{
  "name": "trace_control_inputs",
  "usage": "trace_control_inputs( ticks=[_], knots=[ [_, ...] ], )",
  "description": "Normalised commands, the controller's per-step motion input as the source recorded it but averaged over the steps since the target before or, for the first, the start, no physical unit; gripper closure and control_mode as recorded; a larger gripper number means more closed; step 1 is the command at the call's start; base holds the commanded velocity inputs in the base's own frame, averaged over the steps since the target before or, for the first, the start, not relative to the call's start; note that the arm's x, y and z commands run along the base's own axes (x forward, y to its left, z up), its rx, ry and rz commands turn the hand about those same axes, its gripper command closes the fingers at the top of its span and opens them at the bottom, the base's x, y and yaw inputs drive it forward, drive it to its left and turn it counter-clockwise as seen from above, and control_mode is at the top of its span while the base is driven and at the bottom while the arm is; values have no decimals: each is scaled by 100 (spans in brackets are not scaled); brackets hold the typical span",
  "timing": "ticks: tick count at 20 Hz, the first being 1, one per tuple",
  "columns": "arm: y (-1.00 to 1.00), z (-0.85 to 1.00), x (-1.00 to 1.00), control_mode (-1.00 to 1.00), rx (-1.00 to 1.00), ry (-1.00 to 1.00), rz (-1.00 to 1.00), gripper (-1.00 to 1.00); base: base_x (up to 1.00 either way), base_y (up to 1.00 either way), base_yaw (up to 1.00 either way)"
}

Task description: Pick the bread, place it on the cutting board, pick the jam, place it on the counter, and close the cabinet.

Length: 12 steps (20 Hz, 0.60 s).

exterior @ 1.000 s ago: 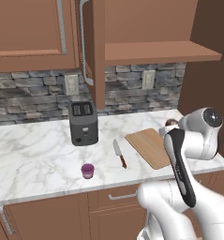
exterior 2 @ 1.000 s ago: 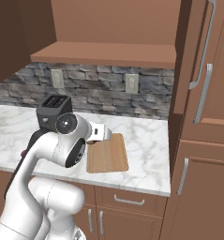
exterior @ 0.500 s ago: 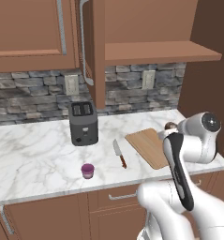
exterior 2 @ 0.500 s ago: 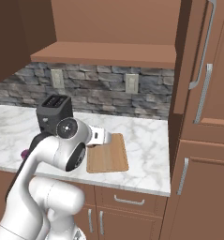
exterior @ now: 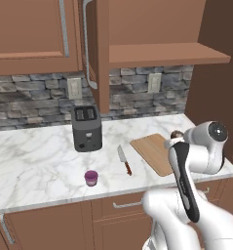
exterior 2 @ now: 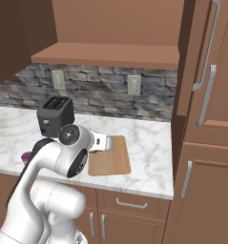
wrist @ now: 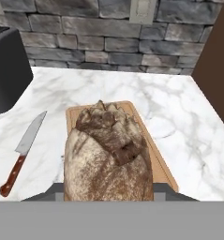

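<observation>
Hovering above the cutting board (exterior: 154,152), the gripper (exterior: 175,138) was seen clamped shut on the bread (wrist: 108,157), which was held off the board's surface, over its near half in the hand view. The bread was partly visible in the left base view as a dark lump (exterior: 176,134) just past the arm's wrist. The cutting board (wrist: 146,140) was laid flat near the right end of the counter (exterior: 35,161), close to the front edge; in the right base view (exterior 2: 110,159) it was partly covered by the arm's wrist. A knife (exterior: 124,160) with a reddish handle was placed just left of the board, apart from it, blade pointing toward the back wall. The jam (exterior: 91,177) was set near the counter's front edge, left of the knife and in front of the toaster (exterior: 86,128), well apart from the board. The toaster was stood mid-counter, toward the back. The cabinet (exterior: 30,34) was mounted above the counter's left part, with one door (exterior: 96,49) swung open, edge-on to the camera, its silver bar handle (exterior: 86,44) visible. An open wooden shelf (exterior: 166,53) was fixed to the right of that door, above the board. Stone backsplash (exterior 2: 106,88) with two outlets was seen along the counter's back edge.
</observation>
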Motion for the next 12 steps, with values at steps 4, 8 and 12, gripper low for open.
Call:
trace_control_inputs(
  ticks=[4,8,12],
  knots=[
    [0,-14,0,-100,0,0,0,100,0,0,0],
    [0,-13,0,-100,0,0,0,100,0,0,0],
    [0,-16,0,-100,0,0,0,100,0,0,0]
  ],
)
